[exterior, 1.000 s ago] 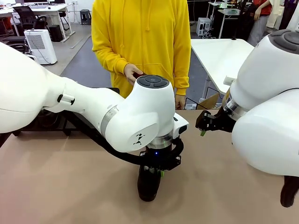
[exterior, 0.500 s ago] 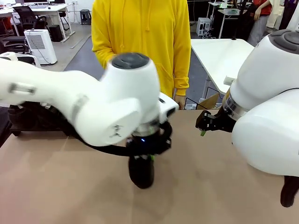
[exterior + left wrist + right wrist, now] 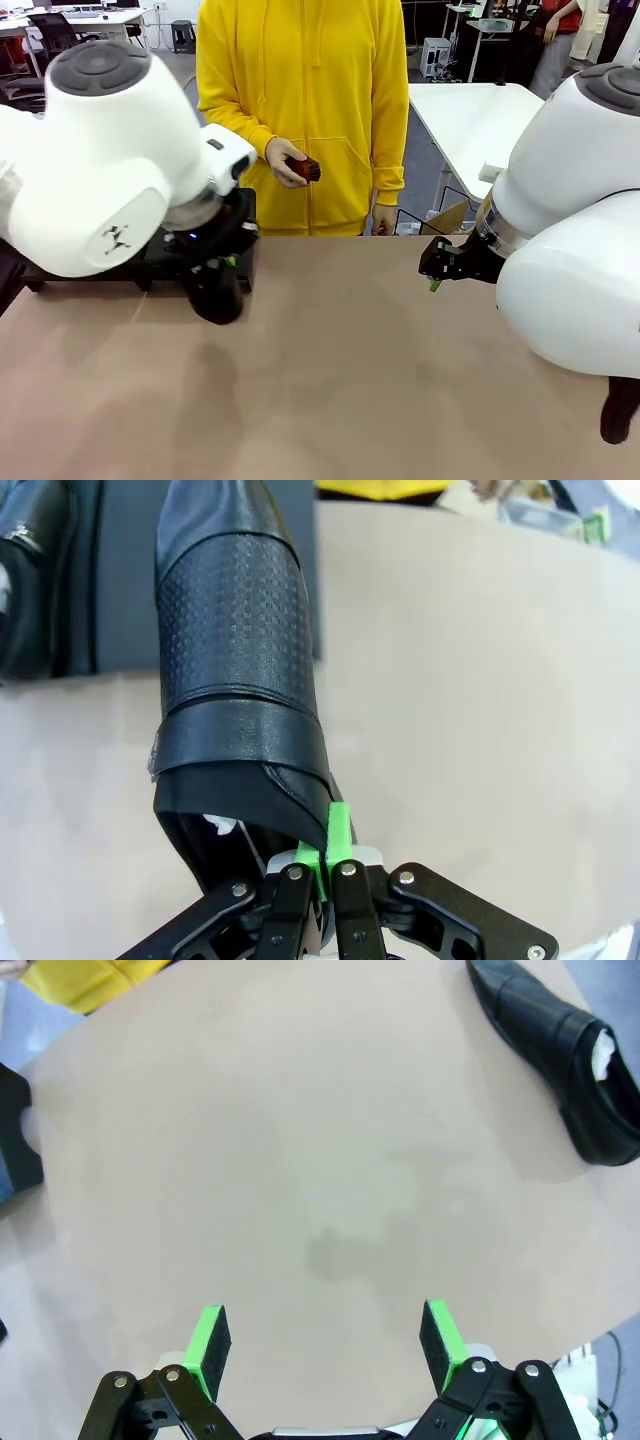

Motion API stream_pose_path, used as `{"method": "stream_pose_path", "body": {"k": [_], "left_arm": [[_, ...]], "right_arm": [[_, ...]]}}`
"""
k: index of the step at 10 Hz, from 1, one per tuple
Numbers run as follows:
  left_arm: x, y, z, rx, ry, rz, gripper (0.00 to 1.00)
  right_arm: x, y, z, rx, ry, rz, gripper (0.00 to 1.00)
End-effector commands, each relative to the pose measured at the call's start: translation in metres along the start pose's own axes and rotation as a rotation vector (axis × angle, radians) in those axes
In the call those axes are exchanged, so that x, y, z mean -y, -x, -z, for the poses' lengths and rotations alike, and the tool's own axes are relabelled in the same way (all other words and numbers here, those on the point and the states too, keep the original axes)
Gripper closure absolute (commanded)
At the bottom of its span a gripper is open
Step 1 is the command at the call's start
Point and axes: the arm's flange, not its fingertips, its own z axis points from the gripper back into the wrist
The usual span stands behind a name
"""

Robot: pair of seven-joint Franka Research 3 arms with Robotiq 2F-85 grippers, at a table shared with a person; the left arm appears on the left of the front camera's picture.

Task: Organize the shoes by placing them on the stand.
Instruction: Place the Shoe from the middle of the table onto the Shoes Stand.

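The left tool [image 3: 322, 865] is clamped on the heel rim of the first of three shoes [image 3: 240, 680], toe pointing ahead over the single stand [image 3: 128, 560]. The second shoe [image 3: 30, 580] rests there, ahead-left. The right tool [image 3: 325, 1335] gapes wide, and the third shoe [image 3: 555, 1050] lies on the worktop [image 3: 300, 1110] ahead-right.
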Motion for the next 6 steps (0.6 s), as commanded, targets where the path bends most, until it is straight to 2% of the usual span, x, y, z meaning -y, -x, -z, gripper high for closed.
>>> {"method": "stream_pose_path", "body": {"k": [1,2,6], "left_arm": [[-0.01,-0.021,0.009,0.06,-0.047,-0.012,1.0],[-0.022,-0.037,0.017,0.075,-0.104,-0.003,1.0],[-0.056,-0.083,0.043,0.132,-0.198,0.093,1.0]], "right_arm": [[0.0,-0.002,0.0,-0.003,-0.003,-0.008,0.0],[0.0,-0.002,0.0,-0.003,-0.003,-0.008,0.0],[0.0,-0.002,0.0,-0.003,-0.003,-0.008,0.0]]}}
